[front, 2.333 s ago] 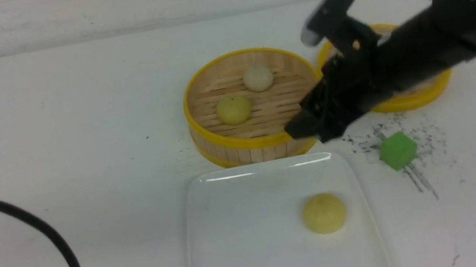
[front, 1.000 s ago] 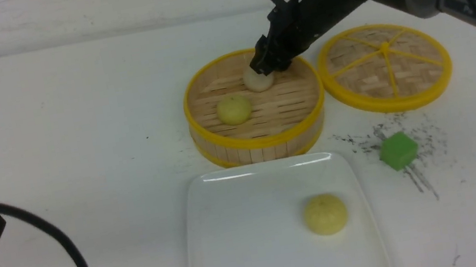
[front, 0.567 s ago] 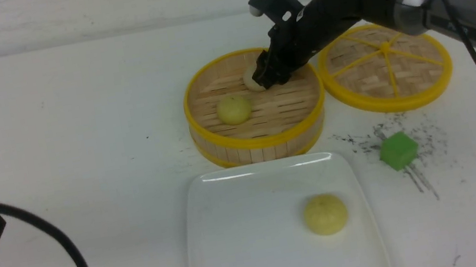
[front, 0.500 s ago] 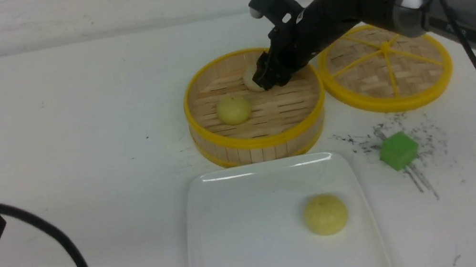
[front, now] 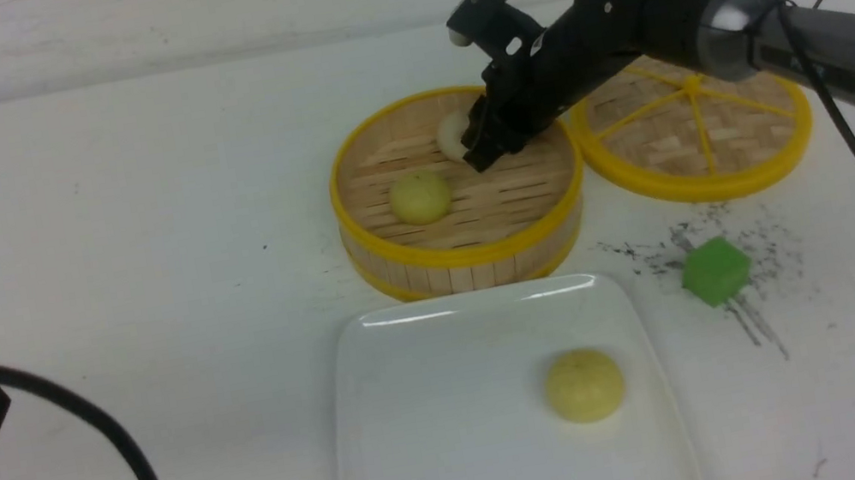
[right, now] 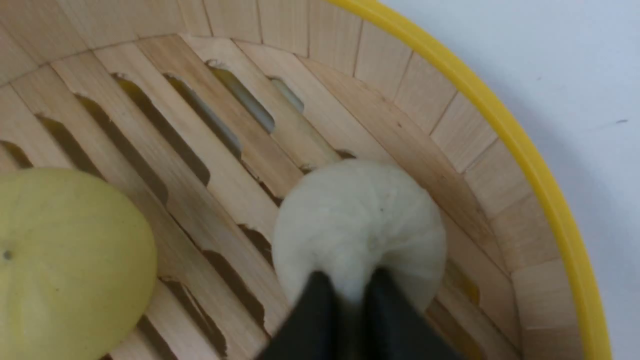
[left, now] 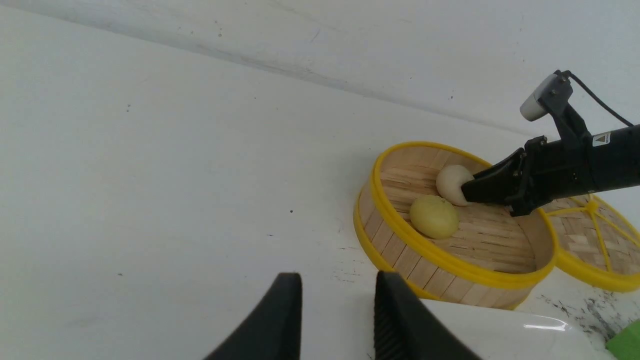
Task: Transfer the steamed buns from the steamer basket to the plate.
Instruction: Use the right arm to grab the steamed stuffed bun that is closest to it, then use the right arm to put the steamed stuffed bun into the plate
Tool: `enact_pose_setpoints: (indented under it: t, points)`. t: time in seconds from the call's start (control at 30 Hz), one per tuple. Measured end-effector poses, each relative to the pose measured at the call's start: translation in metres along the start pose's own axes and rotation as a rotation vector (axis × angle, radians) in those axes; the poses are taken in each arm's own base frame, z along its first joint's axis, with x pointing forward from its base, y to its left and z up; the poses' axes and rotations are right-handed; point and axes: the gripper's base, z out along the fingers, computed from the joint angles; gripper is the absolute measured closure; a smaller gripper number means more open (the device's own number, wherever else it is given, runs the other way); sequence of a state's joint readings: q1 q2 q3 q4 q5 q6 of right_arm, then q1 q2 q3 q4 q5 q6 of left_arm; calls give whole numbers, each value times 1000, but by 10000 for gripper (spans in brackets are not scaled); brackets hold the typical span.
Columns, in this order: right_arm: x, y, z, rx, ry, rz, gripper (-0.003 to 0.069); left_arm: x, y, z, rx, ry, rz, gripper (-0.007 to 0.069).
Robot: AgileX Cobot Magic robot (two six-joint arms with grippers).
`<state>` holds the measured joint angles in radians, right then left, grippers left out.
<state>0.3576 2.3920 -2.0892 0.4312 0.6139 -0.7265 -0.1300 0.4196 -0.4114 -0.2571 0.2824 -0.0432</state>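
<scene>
The steamer basket (front: pixel 469 255) stands mid-table holding a pale yellow bun (front: pixel 420 198) and an off-white bun (front: pixel 450 136). My right gripper (front: pixel 477 149) reaches down into the basket. In the right wrist view its fingers (right: pixel 315 300) pinch the off-white bun (right: pixel 357 220), shut on its near side, next to the yellow bun (right: pixel 70 260). A second yellow bun (front: pixel 584 385) lies on the white plate (front: pixel 445 446) in front of the basket. My left gripper (left: pixel 338 280) hovers open and empty, low at the left, away from the basket (left: pixel 440 255).
The flat woven lid (front: pixel 694 117) lies right of the basket, under my right arm. A green cube (front: pixel 714 271) sits on dark scuff marks right of the plate. A black cable (front: pixel 107 450) loops over the table at the near left.
My right gripper has come down into the basket over the off-white bun and its jaws have closed on it. The left arm has not moved.
</scene>
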Motion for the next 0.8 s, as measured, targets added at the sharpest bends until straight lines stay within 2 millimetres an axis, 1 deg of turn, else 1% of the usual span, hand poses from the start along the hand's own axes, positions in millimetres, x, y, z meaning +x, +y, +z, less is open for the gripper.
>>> enact_pose_setpoints:
  t: [0.03,0.07,0.17,0.3,0.33,0.37,0.5,0.53,0.57,0.6,0.63,0.67,0.73,0.77,0.8]
  points:
    - [0,0,0,2,-4,-3,631,0,0,0,0,0,0,385]
    - [-1,0,0,5,-7,-4,642,0,0,0,0,0,0,385]
    - [-1,-1,0,6,-11,-2,641,0,0,0,0,0,0,385]
    - [-7,0,-8,4,-19,-7,641,0,0,0,0,0,0,385]
    - [-12,1,-18,-5,-16,-15,641,0,0,0,0,0,0,385]
    - [-14,1,-21,-5,-19,-19,641,0,0,0,0,0,0,385]
    - [-43,6,-73,-16,-44,-64,641,0,0,0,0,0,0,385]
    - [-43,6,-73,-19,-41,-64,641,0,0,0,0,0,0,385]
    - [-54,8,-95,-13,-60,-82,641,0,0,0,0,-1,0,385]
    - [-60,10,-109,-10,-72,-93,641,0,0,0,0,-1,0,385]
    - [-62,10,-115,-9,-77,-97,641,0,0,0,0,-1,0,385]
    - [-70,14,-137,-18,-84,-107,641,0,0,0,0,-1,0,385]
    - [-77,19,-162,-28,-90,-110,641,0,0,0,0,-1,0,385]
    - [-81,23,-178,-37,-84,-114,641,0,0,0,0,-1,0,385]
    - [-80,23,-178,-40,-78,-114,641,0,0,0,0,-1,0,385]
